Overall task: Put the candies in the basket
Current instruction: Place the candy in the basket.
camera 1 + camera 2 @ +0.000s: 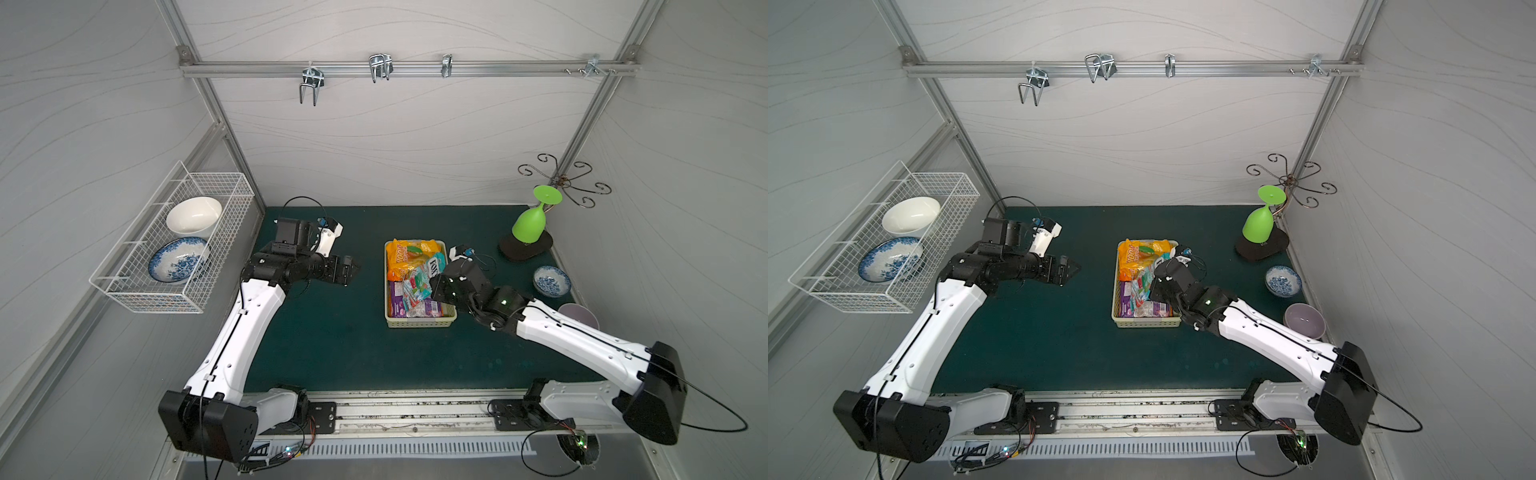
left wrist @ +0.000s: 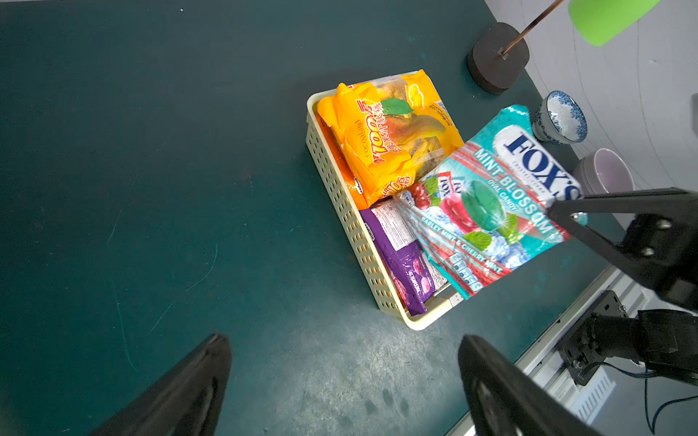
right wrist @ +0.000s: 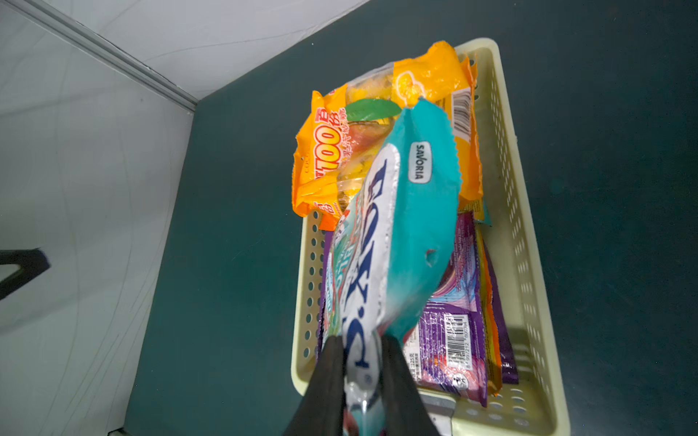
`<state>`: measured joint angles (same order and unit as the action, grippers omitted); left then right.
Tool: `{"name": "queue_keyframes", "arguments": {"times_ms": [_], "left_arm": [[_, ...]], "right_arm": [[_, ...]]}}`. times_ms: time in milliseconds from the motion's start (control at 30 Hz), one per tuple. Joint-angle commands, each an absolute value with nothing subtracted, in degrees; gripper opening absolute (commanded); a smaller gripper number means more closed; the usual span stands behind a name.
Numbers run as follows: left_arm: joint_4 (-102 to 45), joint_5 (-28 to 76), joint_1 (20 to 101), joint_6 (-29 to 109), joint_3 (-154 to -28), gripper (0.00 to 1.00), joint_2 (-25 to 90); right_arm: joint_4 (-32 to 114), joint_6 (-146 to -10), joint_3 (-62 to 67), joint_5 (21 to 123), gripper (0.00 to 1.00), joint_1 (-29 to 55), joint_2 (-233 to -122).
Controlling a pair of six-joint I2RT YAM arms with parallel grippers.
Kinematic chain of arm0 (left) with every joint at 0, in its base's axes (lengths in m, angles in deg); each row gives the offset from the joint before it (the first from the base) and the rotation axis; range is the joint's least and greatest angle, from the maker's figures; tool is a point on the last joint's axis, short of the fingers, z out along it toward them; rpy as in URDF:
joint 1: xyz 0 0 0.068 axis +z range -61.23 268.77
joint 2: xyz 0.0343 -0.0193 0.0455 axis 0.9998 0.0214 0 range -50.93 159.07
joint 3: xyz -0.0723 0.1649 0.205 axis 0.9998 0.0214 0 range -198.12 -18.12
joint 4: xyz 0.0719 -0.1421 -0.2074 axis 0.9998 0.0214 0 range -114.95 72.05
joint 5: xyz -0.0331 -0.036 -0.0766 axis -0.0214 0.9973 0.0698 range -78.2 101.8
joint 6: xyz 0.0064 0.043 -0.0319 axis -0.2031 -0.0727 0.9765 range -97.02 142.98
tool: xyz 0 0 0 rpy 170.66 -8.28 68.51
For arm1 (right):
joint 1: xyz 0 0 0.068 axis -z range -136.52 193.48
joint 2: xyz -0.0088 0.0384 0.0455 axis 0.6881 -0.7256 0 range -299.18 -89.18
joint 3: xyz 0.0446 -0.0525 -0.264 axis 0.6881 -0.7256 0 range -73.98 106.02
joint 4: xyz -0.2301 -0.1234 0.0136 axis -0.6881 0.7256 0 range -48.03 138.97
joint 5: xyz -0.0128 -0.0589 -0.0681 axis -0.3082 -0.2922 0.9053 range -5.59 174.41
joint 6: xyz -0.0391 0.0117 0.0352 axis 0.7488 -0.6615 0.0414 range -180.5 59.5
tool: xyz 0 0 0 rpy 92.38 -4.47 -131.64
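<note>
- Candies are almost all inside the pale green rectangular plastic basket (image 2: 340, 196) with perforated sides, which stands on the dark green mat (image 2: 151, 188). A large crinkled yellow-orange bag (image 2: 389, 139) fills the end far from me, and flat purple packets (image 2: 408, 264) lie at the near end.
- One glossy teal "FOX'S" mint packet (image 3: 411, 226) hangs tilted above this pile. I cannot tell if its low edge touches the packets under it.
- My right gripper (image 3: 362, 339) has its jaws pinched narrow on the top edge of this teal packet, one finger on each face.
- My left gripper (image 2: 342, 338) is well apart from the basket, above bare mat, with jaws spread wide and nothing between them.
- I judge that the step in hand is the placing, and probably the last one, because in both top views I see no packet lying on the mat.
- In the left wrist view, part of the teal packet seems to reach past the basket rim on my right side. So the next move calls for carrying it a little toward the middle, lowering it, and only then opening the jaws.
- After release I should go straight up, so that the fingers do not drag the slippery film out again.
</note>
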<state>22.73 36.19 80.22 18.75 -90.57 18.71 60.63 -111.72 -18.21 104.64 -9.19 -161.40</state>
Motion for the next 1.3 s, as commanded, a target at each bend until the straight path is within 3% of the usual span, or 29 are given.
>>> {"name": "queue_keyframes", "arguments": {"times_ms": [0,67,267,400,667,833,1267], "left_arm": [[20.9,37.69,80.53,19.02,-90.9,0.98,17.63],[21.72,37.45,80.57,18.92,-91.77,0.98,17.69],[21.23,38.03,80.51,19.21,-91.34,0.98,17.93],[20.38,37.42,80.44,19.0,-90.59,0.98,17.73],[20.26,37.7,80.43,19.08,-90.61,0.98,18.11],[22.01,38.2,80.44,19.24,-92.39,0.98,18.46],[21.72,37.63,80.44,19.03,-91.47,0.98,18.31]], "right_arm": [[55.21,-115.54,-18.98,102.94,0.0,-8.25,-163.13],[54.67,-117.65,-20.39,101.02,0.0,-7.42,-163.53],[56.73,-121.87,-21.69,94.5,0.29,-6.55,-165.85],[60.61,-119.19,-20.63,94.1,0.41,-6.82,-164.37],[67.53,-114.84,-22.91,99.61,0.44,-5.04,-155.32],[70.36,-107.89,-19.12,100.17,0.44,-4.25,-155.96],[72.97,-89.57,-4.33,99.85,0.52,-8.38,-179.79]]}}
